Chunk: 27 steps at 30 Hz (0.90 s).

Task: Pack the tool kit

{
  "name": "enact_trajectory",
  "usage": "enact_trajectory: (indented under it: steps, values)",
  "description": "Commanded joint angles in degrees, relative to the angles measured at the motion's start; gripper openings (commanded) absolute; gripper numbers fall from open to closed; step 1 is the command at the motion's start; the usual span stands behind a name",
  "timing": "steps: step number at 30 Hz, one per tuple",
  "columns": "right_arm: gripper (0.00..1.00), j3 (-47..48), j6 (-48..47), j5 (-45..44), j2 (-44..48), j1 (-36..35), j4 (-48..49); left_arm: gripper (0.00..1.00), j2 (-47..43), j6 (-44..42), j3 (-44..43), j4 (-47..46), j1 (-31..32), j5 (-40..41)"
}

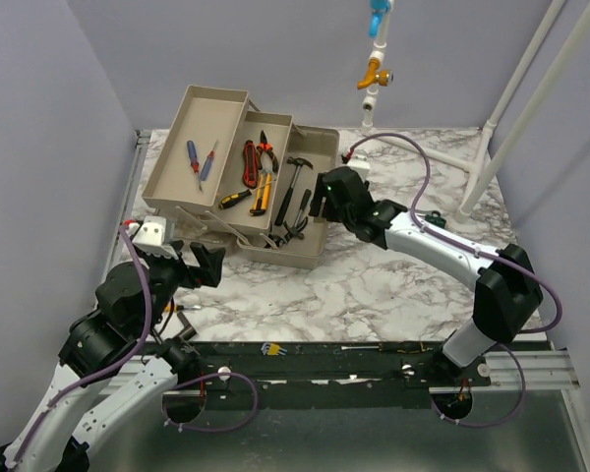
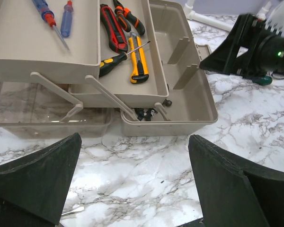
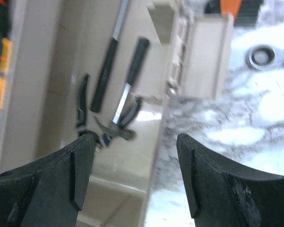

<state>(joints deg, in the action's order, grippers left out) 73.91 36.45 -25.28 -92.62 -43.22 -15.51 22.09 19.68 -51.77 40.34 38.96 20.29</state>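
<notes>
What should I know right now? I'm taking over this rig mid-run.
Left gripper: open, empty, hovering before the toolbox.
Right gripper: open, empty, over its base bin.
Top tray: two screwdrivers.
Middle tray: red knife, pliers, yellow utility knife.
Base bin: hammer.
Done: those tools are stowed.
Left: likely fold trays, shut lid.

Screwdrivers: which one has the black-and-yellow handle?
The screwdriver in the middle tray, beside the yellow knife; the other two lie in the upper tray.
</notes>
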Motion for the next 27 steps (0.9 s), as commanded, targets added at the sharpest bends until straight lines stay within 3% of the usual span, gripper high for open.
enact_trajectory:
  steps: [1,7,13,16,19,23,27]
  values:
    - [0.77,-6.91,3.94,1.13,3.3,-0.1,2.15,0.99,1.49,1.37,-1.47,-1.4,-0.37,-3.72]
    - [0.75,-12.45,5.77,4.16,3.11,-0.04,3.94,0.99,5.07,1.15,-5.16,-0.11,-0.37,-4.62]
    - [0.63,-14.94,6.27,5.1,2.77,-0.1,5.03,0.98,10.96,-2.14,-12.76,3.67,-1.68,-2.03]
    - [0.5,-15.6,6.04,4.25,2.79,-0.1,4.87,0.99,13.89,-4.1,-18.67,6.17,-10.49,-7.92]
    - [0.32,-15.63,5.34,3.0,2.64,0.07,3.7,0.99,16.39,-5.42,-23.5,6.81,-22.54,-17.69]
    - [0.04,-15.63,4.16,2.12,2.72,0.83,2.16,0.99,22.89,-4.13,-29.51,8.98,-32.78,-28.39]
    - [0.01,-16.1,3.92,-3.02,3.81,1.29,0.09,0.98,26.94,0.63,-31.5,7.35,-41.0,-31.03]
